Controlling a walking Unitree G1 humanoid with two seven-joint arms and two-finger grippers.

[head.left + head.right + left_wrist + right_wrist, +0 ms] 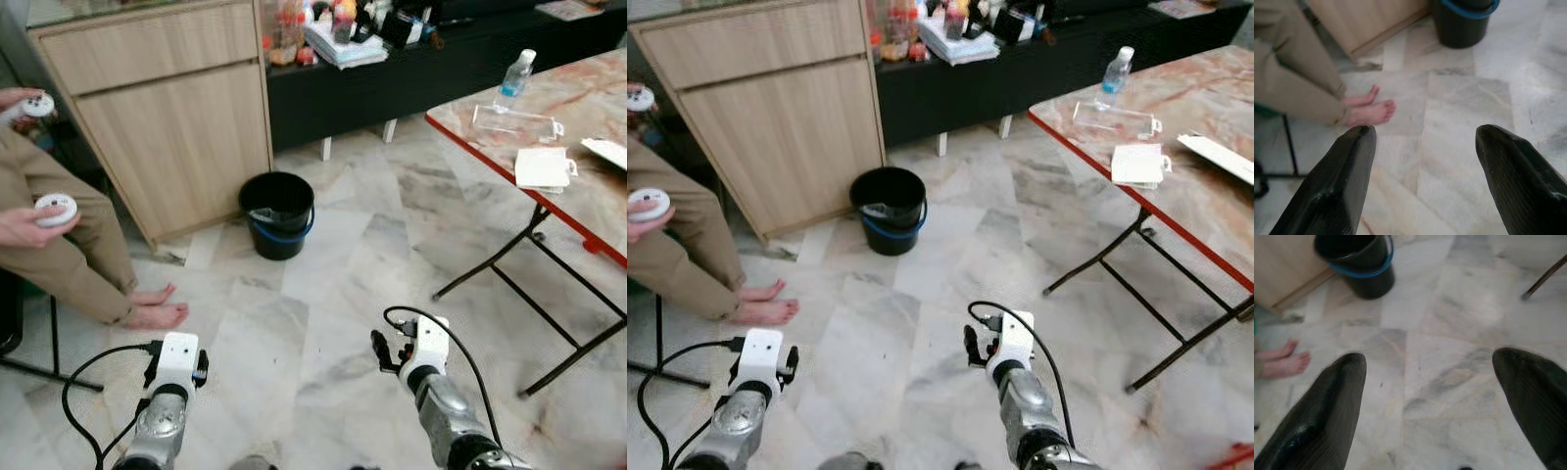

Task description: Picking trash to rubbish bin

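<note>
Marble floor [333, 294] carries a round black plastic bin [278, 214]; left gripper [1422, 161] and right gripper [1437, 401] hover low, fingers spread.

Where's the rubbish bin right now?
The black rubbish bin stands on the marble floor ahead of the robot, slightly left of centre, beside the wooden cabinet corner.

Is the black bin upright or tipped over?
Upright: the black bin stands on its base beside the wooden cabinet, mouth facing up.
</note>
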